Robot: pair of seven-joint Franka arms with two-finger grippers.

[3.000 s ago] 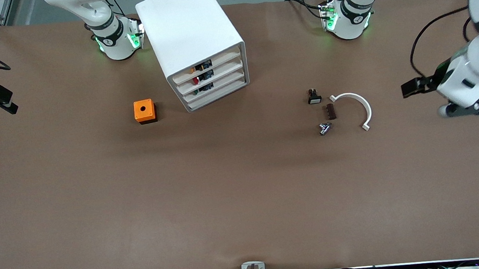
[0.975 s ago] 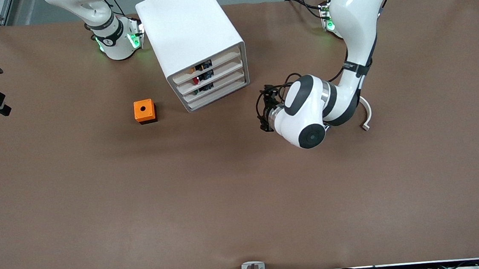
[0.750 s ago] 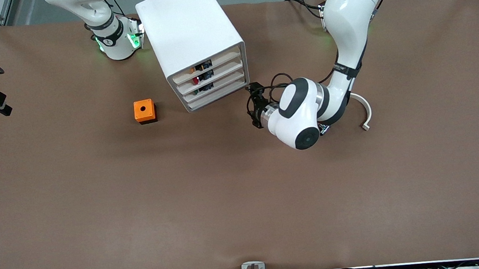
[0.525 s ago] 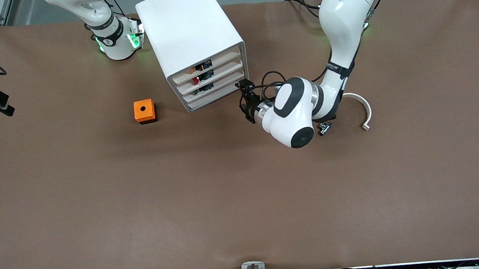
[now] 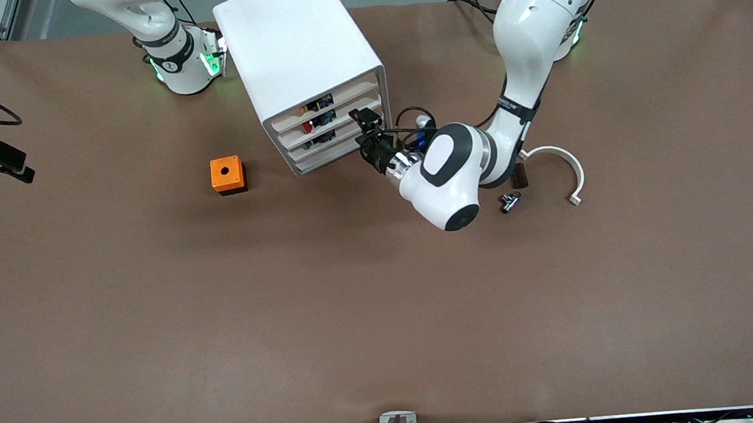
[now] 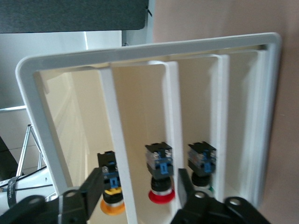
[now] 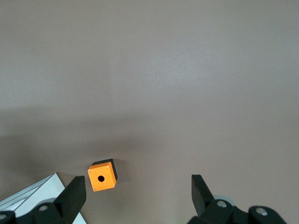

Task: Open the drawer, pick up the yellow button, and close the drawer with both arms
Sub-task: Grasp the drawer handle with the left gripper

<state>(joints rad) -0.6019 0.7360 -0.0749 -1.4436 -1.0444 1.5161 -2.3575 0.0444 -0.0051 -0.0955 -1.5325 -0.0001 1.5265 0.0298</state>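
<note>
Since three seconds ago the left arm has swung in from its end of the bench, and over the last second it has crept right up to the cabinet (image 5: 311,68) front. The left pincer (image 5: 365,134) now sits just in front of the stacked drawers with its fingers (image 6: 96,184) spread apart and nothing between them.

Nearest to that pincer are the drawer fronts. In the left wrist view the fingers frame a divider between two compartments, and three push buttons sit just ahead of the tips. The button (image 6: 110,189) with the orange cap is the one in the end compartment, next to the cabinet's side wall; a red-capped one (image 6: 160,179) and a darker one (image 6: 202,165) sit in the next compartments along. The drawer (image 5: 326,103) on top looks closed, flush with the rest, so I'd say the opening step is only about to start.

Farther off, toward the right arm's end, the orange cube (image 5: 227,175) hasn't budged, and neither has the cabinet.

Farthest away, the right pincer (image 7: 138,189) waits, hanging high over the bench at the right arm's end, fingers wide apart and empty. It has barely shifted.
</note>
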